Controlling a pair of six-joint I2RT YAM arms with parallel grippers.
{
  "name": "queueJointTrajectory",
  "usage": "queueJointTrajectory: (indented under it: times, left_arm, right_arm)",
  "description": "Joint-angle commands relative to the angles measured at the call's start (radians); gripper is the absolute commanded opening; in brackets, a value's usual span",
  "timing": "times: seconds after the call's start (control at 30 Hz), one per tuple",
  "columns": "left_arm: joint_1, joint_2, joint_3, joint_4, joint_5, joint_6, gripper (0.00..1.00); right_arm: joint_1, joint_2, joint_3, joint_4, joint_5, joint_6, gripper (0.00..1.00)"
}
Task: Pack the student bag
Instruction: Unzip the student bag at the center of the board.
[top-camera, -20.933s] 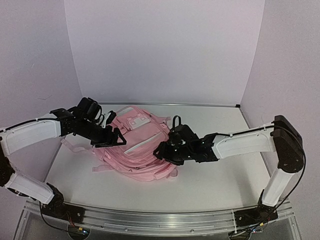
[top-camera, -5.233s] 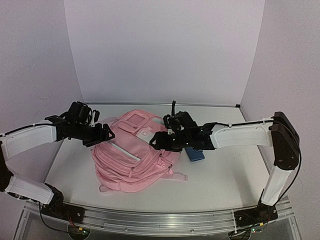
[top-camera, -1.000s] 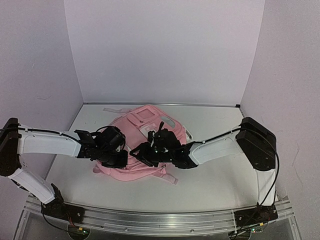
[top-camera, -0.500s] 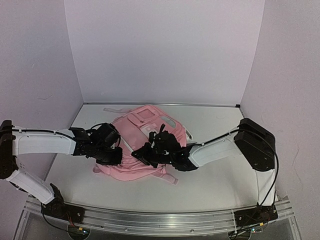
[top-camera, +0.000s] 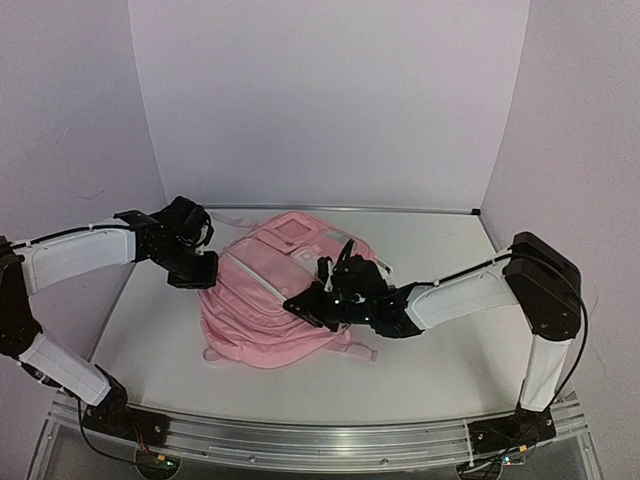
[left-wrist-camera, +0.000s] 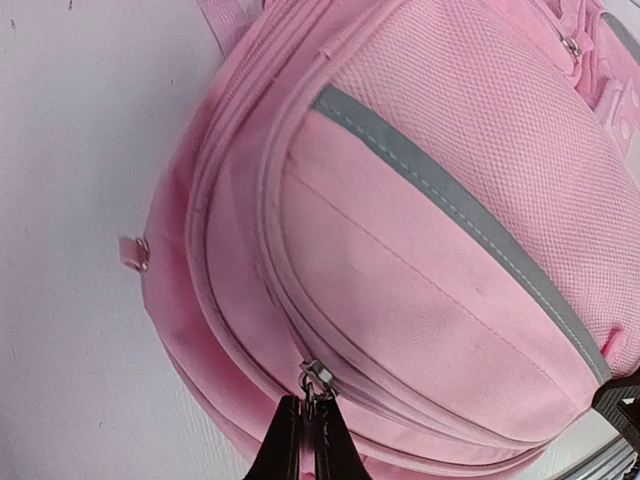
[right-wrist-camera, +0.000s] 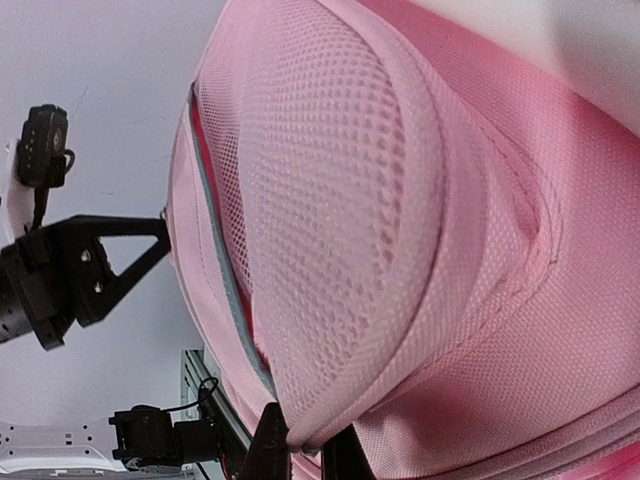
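Observation:
The student bag (top-camera: 262, 312) is a soft pink backpack with grey trim, lying in the middle of the table. My left gripper (top-camera: 207, 275) is at the bag's left edge. In the left wrist view it (left-wrist-camera: 308, 445) is shut on the metal zip pull (left-wrist-camera: 316, 385) of a zip running round the bag (left-wrist-camera: 430, 200). My right gripper (top-camera: 292, 303) reaches in from the right at the bag's front middle. Up close it (right-wrist-camera: 305, 452) is shut on the rim of the pink mesh side pocket (right-wrist-camera: 330, 230).
White walls close in the table at the back and on both sides. A metal rail (top-camera: 300, 440) runs along the near edge. A loose pink strap (top-camera: 358, 350) trails off the bag's near right corner. The left gripper's black fingers (right-wrist-camera: 110, 262) show in the right wrist view.
My right gripper has closed on the mesh pocket's rim. My left gripper has moved back and to the left with the zip pull, from the bag's front to its left edge. The bag has shifted.

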Motion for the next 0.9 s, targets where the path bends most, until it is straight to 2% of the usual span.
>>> queueJointTrajectory:
  times: [0.0, 0.13, 0.23, 0.27, 0.4, 0.53, 0.63, 0.87]
  left_arm:
    - [0.062, 0.061, 0.149, -0.127, -0.034, 0.162, 0.0]
    - [0.076, 0.146, 0.232, -0.142, -0.008, 0.304, 0.0]
    - [0.076, 0.174, 0.243, -0.104, 0.14, 0.394, 0.0]
    - [0.076, 0.174, 0.231, -0.081, 0.186, 0.411, 0.0]
    - [0.076, 0.141, 0.158, 0.026, 0.325, 0.445, 0.0]
    - [0.076, 0.112, 0.132, 0.05, 0.39, 0.464, 0.0]
    - [0.076, 0.099, 0.12, 0.061, 0.399, 0.465, 0.0]
    - [0.077, 0.094, 0.119, 0.056, 0.4, 0.461, 0.0]
  right_arm:
    - [-0.061, -0.083, -0.025, -0.05, 0.086, -0.127, 0.0]
    - [-0.063, -0.1, -0.001, -0.126, 0.102, -0.228, 0.0]
    - [-0.058, -0.126, 0.024, -0.157, 0.074, -0.35, 0.0]
    - [-0.051, -0.142, 0.033, -0.173, 0.077, -0.398, 0.03]
    - [0.026, -0.196, 0.106, -0.315, 0.22, -0.585, 0.32]
    - [0.102, -0.193, 0.183, -0.39, 0.369, -0.727, 0.55]
    - [0.148, -0.144, 0.256, -0.396, 0.429, -0.798, 0.61]
    - [0.169, 0.022, 0.443, -0.415, 0.465, -0.892, 0.67]
